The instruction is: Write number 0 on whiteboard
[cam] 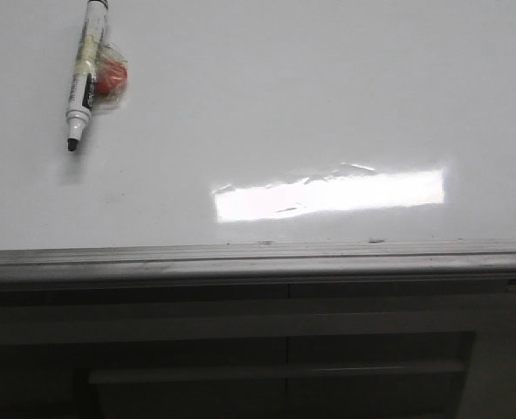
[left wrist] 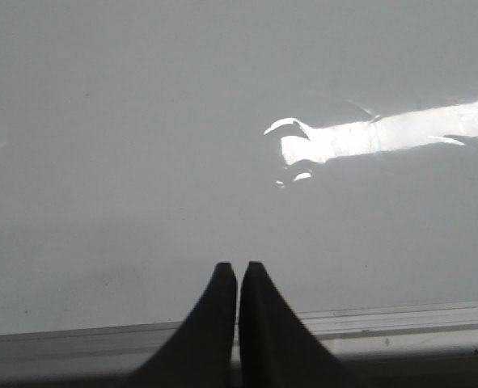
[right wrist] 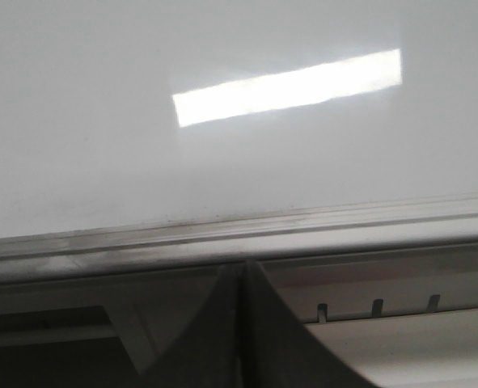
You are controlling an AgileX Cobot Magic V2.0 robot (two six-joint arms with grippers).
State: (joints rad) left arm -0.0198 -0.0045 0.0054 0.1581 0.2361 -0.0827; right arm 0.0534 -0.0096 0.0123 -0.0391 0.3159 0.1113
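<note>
The whiteboard (cam: 292,96) fills the front view, glossy white with a grey metal rail (cam: 258,260) along its near edge. No number 0 shows on it. An uncapped black marker (cam: 85,74) lies at the far left of the board, tip toward the rail, beside a small red object (cam: 111,77). Neither arm shows in the front view. My left gripper (left wrist: 238,268) is shut and empty, its tips over the board just past the rail (left wrist: 384,319). My right gripper (right wrist: 244,267) is shut and empty, its tips at the rail (right wrist: 239,234).
A bright rectangular glare patch (cam: 327,195) lies on the board near the rail; it also shows in the left wrist view (left wrist: 384,133) and the right wrist view (right wrist: 287,87). Below the rail is a dark grey cabinet front with a horizontal handle (cam: 275,372).
</note>
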